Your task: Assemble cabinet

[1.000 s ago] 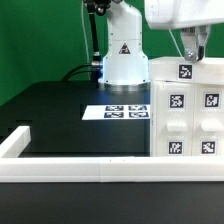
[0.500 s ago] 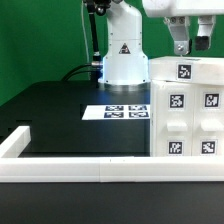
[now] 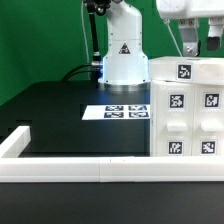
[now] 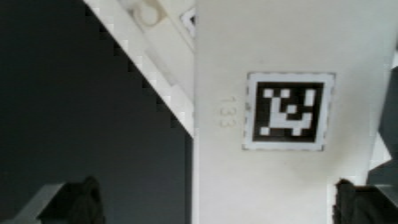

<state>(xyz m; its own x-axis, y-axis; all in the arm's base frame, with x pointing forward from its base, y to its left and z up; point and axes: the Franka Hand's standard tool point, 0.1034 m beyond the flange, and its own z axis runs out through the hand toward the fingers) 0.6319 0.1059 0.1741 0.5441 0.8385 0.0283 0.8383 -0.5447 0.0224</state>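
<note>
The cabinet (image 3: 186, 108) is a large white box with square compartments and black-and-white tags, standing at the exterior view's right, against the front rail. My gripper (image 3: 200, 46) hangs just above the cabinet's top, fingers pointing down, open and holding nothing. In the wrist view the cabinet's white top face (image 4: 267, 150) with one tag fills the space under the gripper (image 4: 217, 205), and the two dark fingertips (image 4: 71, 200) stand wide apart on either side of it.
The marker board (image 3: 114, 111) lies flat on the black table beside the cabinet. A long low white border rail (image 3: 80, 167) runs along the front, with a short arm (image 3: 14, 143) at the exterior view's left. The robot base (image 3: 121, 52) stands behind.
The gripper rose from the cabinet's top and shifted slightly toward the exterior view's right. The cabinet has not moved.
</note>
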